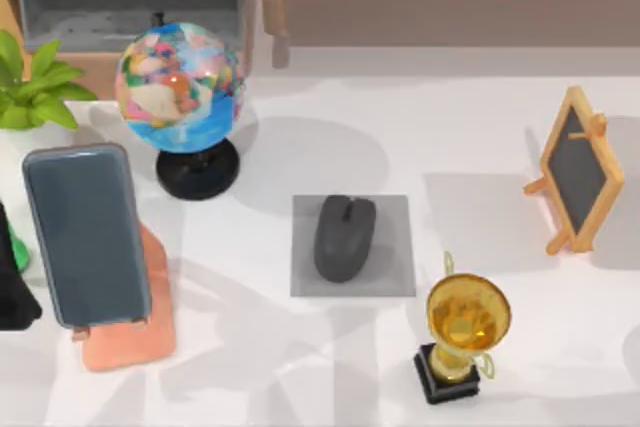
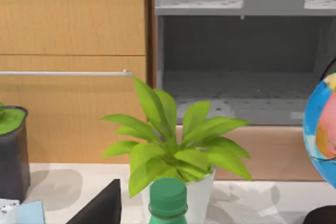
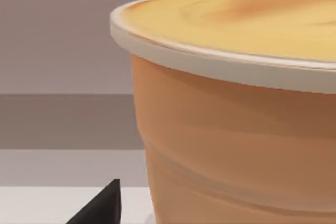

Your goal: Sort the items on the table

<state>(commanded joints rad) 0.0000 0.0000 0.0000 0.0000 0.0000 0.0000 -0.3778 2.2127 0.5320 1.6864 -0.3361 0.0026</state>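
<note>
The slate-grey smartphone (image 1: 87,235) leans on a salmon-coloured stand (image 1: 135,332) at the table's left. The dark grey mouse (image 1: 344,237) lies on a grey square mat (image 1: 395,272) near the middle of the white table (image 1: 300,367). My left arm (image 1: 12,292) is a black shape at the left edge, just left of the phone and apart from it. A black part of my left gripper (image 2: 100,209) shows in the left wrist view. A black part of my right gripper (image 3: 100,205) shows in the right wrist view, close to a tan cup (image 3: 236,129).
A colourful globe (image 1: 180,87) stands behind the phone and a gold trophy (image 1: 465,327) in front of the mat on the right. A small framed chalkboard (image 1: 578,169) stands at the right. A potted plant (image 1: 35,92) and a green bottle cap (image 2: 168,198) are at the far left.
</note>
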